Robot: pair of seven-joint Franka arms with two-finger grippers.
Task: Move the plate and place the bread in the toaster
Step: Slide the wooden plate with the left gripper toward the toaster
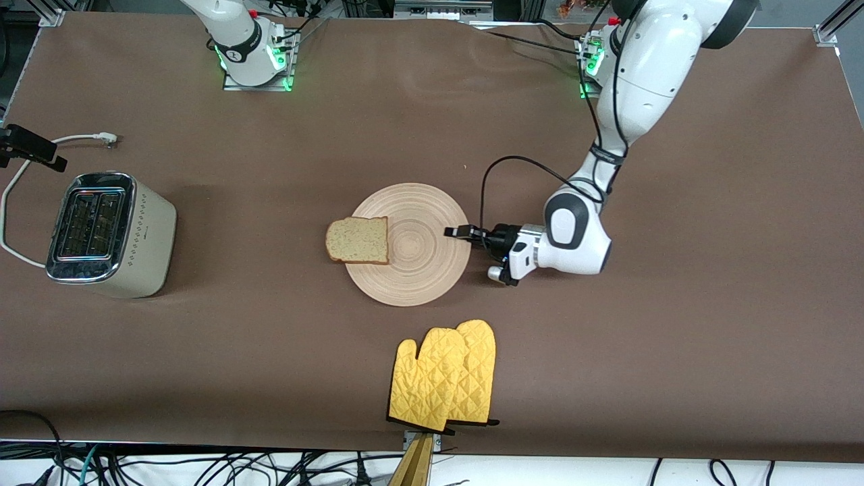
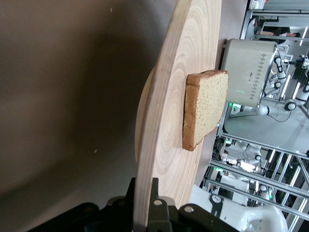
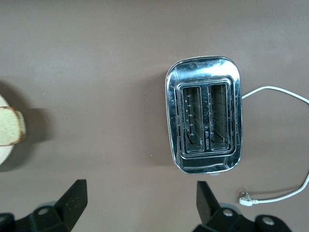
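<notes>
Front view: a pair of quilted yellow oven mitts (image 1: 445, 378) with dark cuffs lies nearest the camera, at the table's edge, one overlapping the other. Farther from the camera, mid-table, the round pale-wood plate (image 1: 422, 260), ring grain showing. The bread (image 1: 358, 240), a square speckled slice with a darker crust, sits on the plate's rim toward the right arm's end and overhangs the edge. The left gripper (image 1: 456, 232) is low at the plate's rim on the side toward the left arm's end, fingers pinched on that rim. Toaster (image 1: 108, 233), boxy, cream sides with a dotted pattern, chrome top with two slots, stands near the right arm's end of the brown tablecloth (image 1: 675, 337); white cord (image 1: 17, 182) trails from it, plug lying on the cloth

Left wrist view: black fingers (image 2: 154, 212) clamped on the plate's edge (image 2: 164, 145); thick wooden rim, bread (image 2: 205, 108) on its surface, toaster (image 2: 251, 72) past it

Right wrist view: right gripper (image 3: 140, 203) hangs above the cloth beside the toaster (image 3: 205, 121), fingers (image 3: 72, 200) wide apart, nothing between them. Bread (image 3: 12, 126) shows at the frame's edge
</notes>
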